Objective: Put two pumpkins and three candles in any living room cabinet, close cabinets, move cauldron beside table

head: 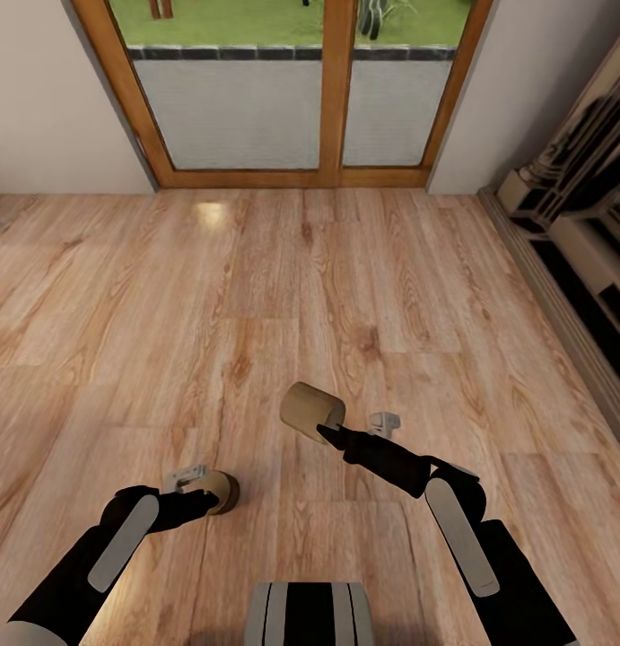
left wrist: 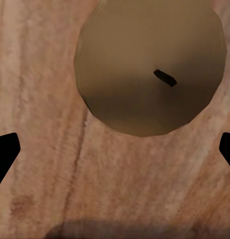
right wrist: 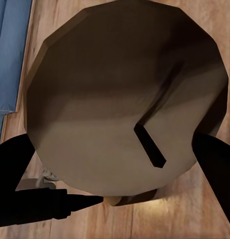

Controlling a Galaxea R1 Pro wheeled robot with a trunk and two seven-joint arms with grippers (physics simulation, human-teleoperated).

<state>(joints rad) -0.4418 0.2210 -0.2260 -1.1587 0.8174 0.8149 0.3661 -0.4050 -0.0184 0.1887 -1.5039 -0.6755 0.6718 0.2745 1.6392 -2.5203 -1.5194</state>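
A tan candle [head: 310, 408] is lifted above the plank floor, tilted, with my right gripper [head: 324, 431] shut on it. In the right wrist view this candle [right wrist: 119, 94] and its dark wick sit between the two black fingers [right wrist: 15, 164]. Another tan candle [head: 223, 491] stands on the floor just in front of my left gripper [head: 200, 499]. In the left wrist view that candle [left wrist: 144, 59] lies just beyond the wide-apart fingertips [left wrist: 5, 154], so the left gripper [left wrist: 115, 152] is open with nothing in it. The cabinet [head: 574, 269] runs along the right wall.
Wood-framed glass doors [head: 332, 90] close off the far wall, with beige walls on either side. Bare light wood floor [head: 256, 296] stretches between me and the doors. A strip of blue sofa [right wrist: 10, 55] appears in the right wrist view. My base [head: 310, 615] is at the bottom edge.
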